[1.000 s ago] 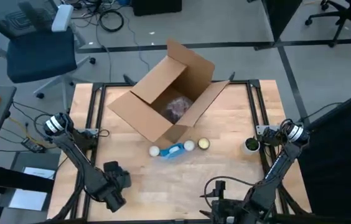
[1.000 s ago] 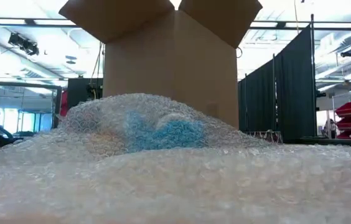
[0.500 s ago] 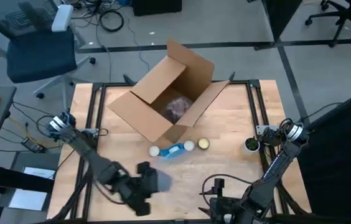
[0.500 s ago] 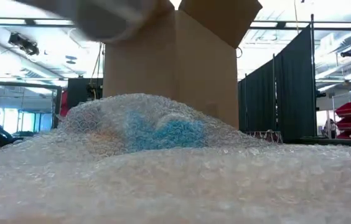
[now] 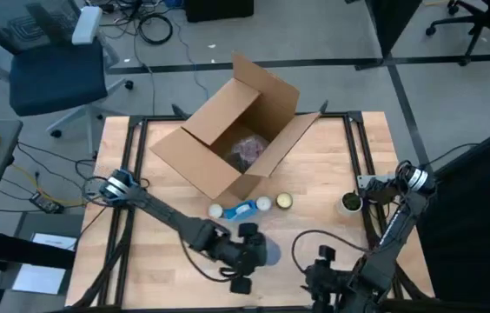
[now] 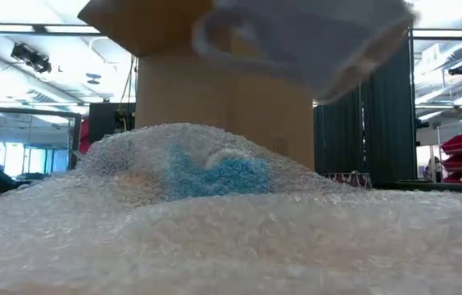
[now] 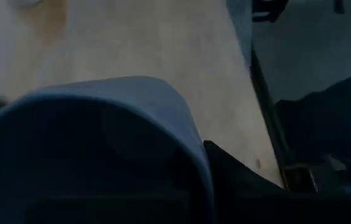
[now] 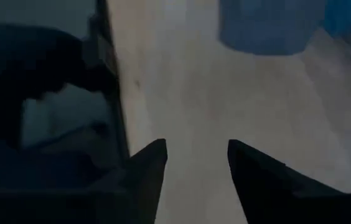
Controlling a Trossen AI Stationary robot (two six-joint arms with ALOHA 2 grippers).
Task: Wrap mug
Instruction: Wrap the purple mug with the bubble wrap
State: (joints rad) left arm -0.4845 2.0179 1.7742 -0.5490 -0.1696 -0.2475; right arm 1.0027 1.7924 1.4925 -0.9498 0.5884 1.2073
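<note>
A blue-grey mug [image 5: 268,252] is in my left gripper [image 5: 249,256], near the table's front edge at its middle. It hangs above the table as a blurred shape at the top of the low view [image 6: 305,37]. Its rim and dark hollow [image 7: 94,155] fill the left wrist view. My right gripper [image 8: 195,163] stands open over the bare wood to the mug's right [image 5: 319,261], and the mug [image 8: 262,28] shows beyond its fingertips. Bubble wrap [image 6: 231,238] fills the front of the low view and covers a blue thing [image 6: 215,176]. My left gripper is shut on the mug, but the mug itself fills the wrist view and hides the fingers, so the part they are on cannot be told. The mug is lifted clear of the table, its open mouth [image 7: 101,106] toward the wrist camera.
An open cardboard box [image 5: 232,139] lies at the far middle with a wrapped bundle inside. In front of it lie the blue thing in wrap [image 5: 243,209] and small pale round things [image 5: 216,209] [image 5: 283,201]. A small cup [image 5: 349,203] stands at the right edge.
My left gripper has swung from the table's near left corner toward the right along the near edge, carrying the mug to the middle. In the low view the mug has swept from the top left to the top right.
</note>
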